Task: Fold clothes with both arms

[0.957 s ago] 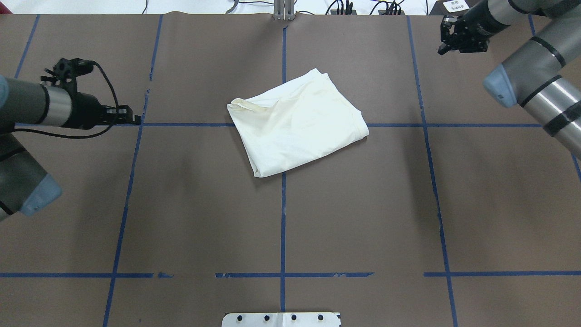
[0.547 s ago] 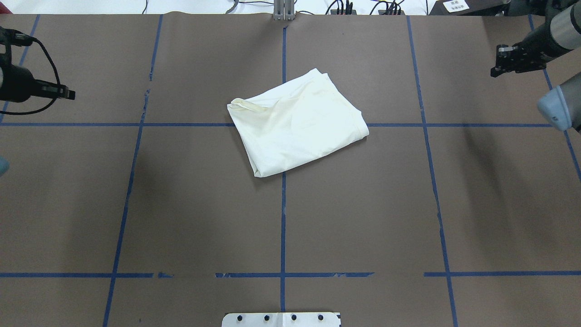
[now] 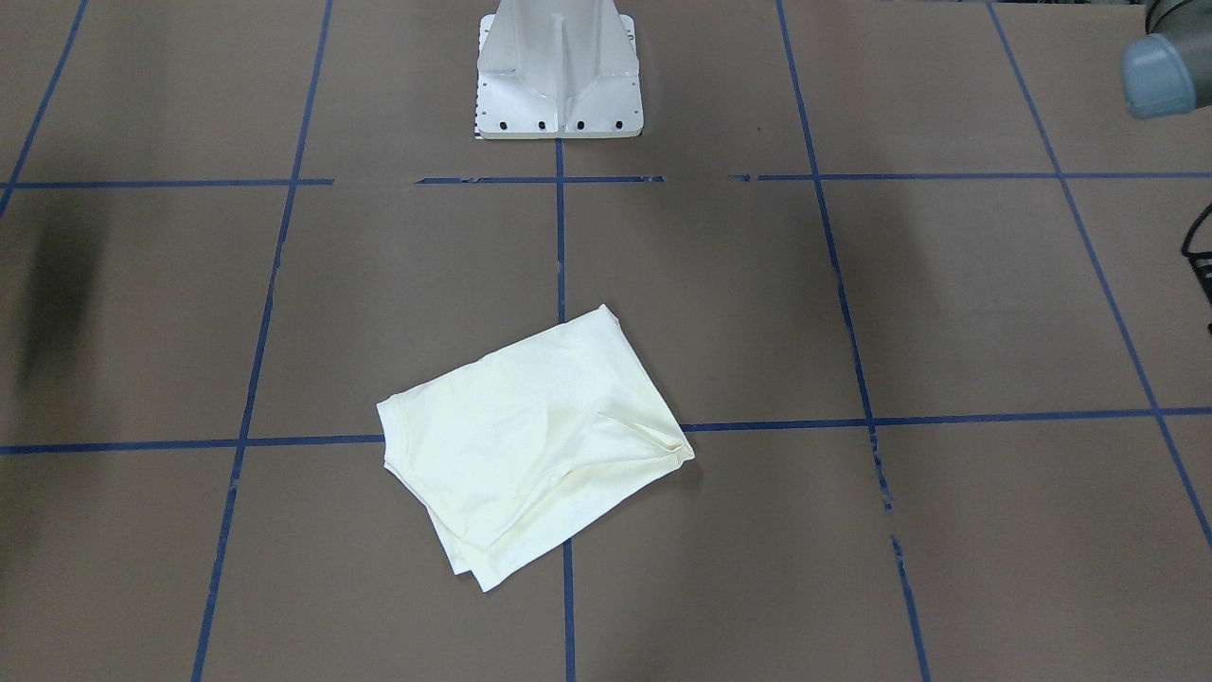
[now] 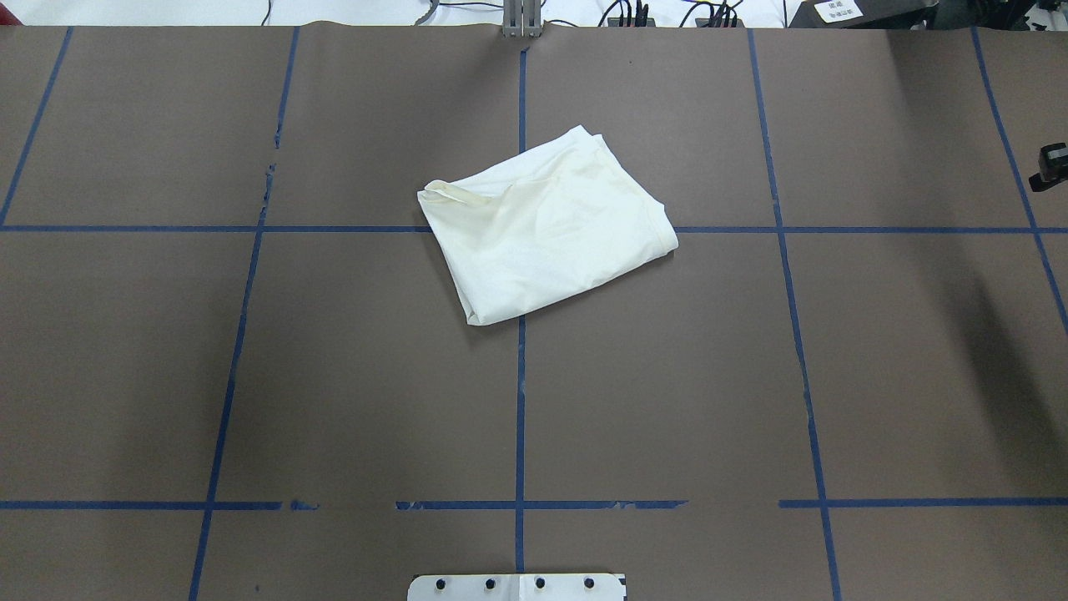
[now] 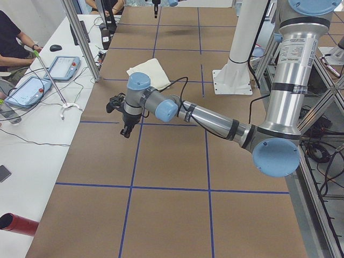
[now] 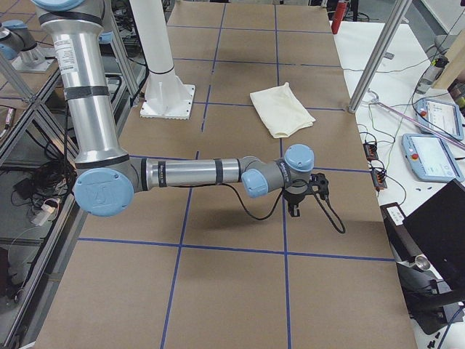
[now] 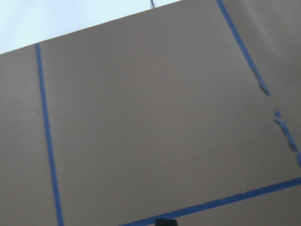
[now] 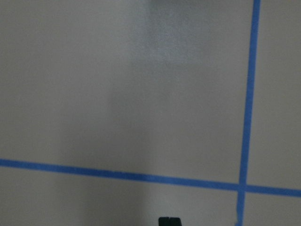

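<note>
Front view: the shirt (image 3: 530, 445) lies folded into a skewed, nearly square packet mid-worktop (image 3: 852, 568), plain side up, across a crossing of blue tape (image 3: 947, 417). It sits in front of the white pedestal (image 3: 559, 76), well apart from it. Only a blue joint cap of the left arm (image 3: 1160, 71) shows, at the right edge, with a bit of its black hand and cable below.

Overhead: the shirt's slightly longer axis runs left to right, angling away from the robot on the right. A black sliver of the right claw (image 4: 1051, 165) peeks in at the right edge, far from the cloth. Too little shows to tell whether it is spread or pressed together. The left arm is out of frame.

Left side view: the left claw (image 5: 124, 130) hangs over bare worktop, pointing down. The shirt is well beyond it, toward the middle. I cannot tell its state from here.

Right side view: the right arm (image 6: 189, 172) reaches out low and its claw points down. Again the shirt is well beyond it.

Wrist views: both show brown worktop and tape, with a dark stub at the bottom edge and no shirt; the left one also shows a white surface past the worktop's edge.

Judgement: the fold looks finished. For any further tidy, either claw must travel inward to the centre. Neither is clearly nearer, though the right is perhaps a shade closer.
</note>
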Controlling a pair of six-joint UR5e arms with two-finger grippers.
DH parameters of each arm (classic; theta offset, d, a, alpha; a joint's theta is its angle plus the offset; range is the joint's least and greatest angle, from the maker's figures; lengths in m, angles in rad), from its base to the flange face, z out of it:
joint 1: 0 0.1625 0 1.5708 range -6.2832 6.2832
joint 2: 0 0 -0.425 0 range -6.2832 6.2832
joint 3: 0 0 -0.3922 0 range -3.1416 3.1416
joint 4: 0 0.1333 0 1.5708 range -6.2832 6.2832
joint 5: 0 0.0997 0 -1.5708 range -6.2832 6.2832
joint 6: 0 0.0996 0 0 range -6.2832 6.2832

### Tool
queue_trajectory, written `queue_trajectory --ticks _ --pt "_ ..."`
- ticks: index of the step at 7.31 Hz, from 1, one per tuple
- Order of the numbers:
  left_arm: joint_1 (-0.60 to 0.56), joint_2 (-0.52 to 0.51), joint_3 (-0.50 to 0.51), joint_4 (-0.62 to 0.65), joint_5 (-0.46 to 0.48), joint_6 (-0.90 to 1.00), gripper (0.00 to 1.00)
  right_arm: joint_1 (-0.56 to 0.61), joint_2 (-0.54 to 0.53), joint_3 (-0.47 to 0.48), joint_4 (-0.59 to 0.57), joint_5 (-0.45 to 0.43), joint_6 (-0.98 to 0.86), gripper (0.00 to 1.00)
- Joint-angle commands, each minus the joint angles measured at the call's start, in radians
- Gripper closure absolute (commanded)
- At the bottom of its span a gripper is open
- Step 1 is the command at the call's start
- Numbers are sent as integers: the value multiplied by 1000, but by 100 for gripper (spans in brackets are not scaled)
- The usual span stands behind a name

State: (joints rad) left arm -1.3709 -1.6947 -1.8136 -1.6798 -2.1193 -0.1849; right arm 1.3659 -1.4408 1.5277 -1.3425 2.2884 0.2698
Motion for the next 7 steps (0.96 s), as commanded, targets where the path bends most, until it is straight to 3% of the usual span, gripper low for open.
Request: queue_trajectory --ticks 1,2,3,7 --pt "-89 74 -36 101 -176 85 57 48 -119 298 -318 -21 -106 67" --pt "-89 119 -49 95 -220 87 40 47 -195 351 -308 -15 -109 6" --pt "-91 144 -76 97 -220 102 0 47 -216 361 -307 0 -109 0" --pt "-158 260 -17 62 -211 232 0 47 -219 342 -308 62 -103 0"
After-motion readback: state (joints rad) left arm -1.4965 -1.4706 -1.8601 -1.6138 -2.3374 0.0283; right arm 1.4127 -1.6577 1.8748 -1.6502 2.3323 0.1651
